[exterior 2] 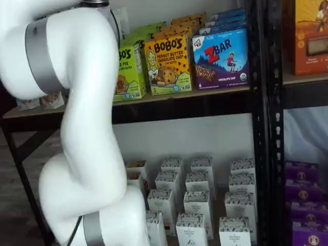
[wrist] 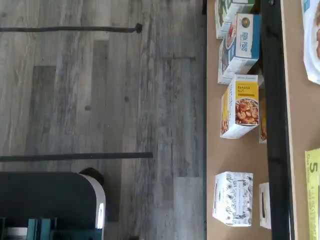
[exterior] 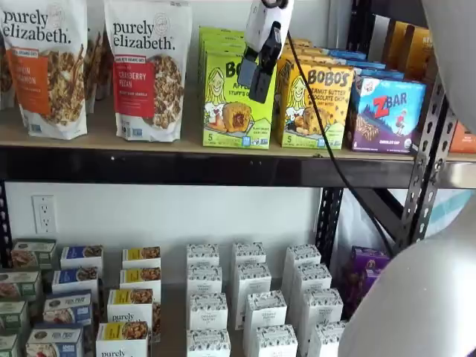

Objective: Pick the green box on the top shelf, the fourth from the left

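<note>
The green box is a lime-green Bobo's Apple Pie carton at the front of its row on the top shelf. In a shelf view the arm hides part of the box. My gripper hangs from above, in front of the box's upper right part, white body up and black fingers down. The fingers show side-on and hold nothing that I can see; no gap is plain. The wrist view shows part of the box at the right edge, but not the fingers.
Two Purely Elizabeth bags stand left of the green box, with a yellow-orange Bobo's box and a blue ZBar box to its right. Small boxes fill the lower shelf. The wrist view shows grey floor and lower-shelf boxes.
</note>
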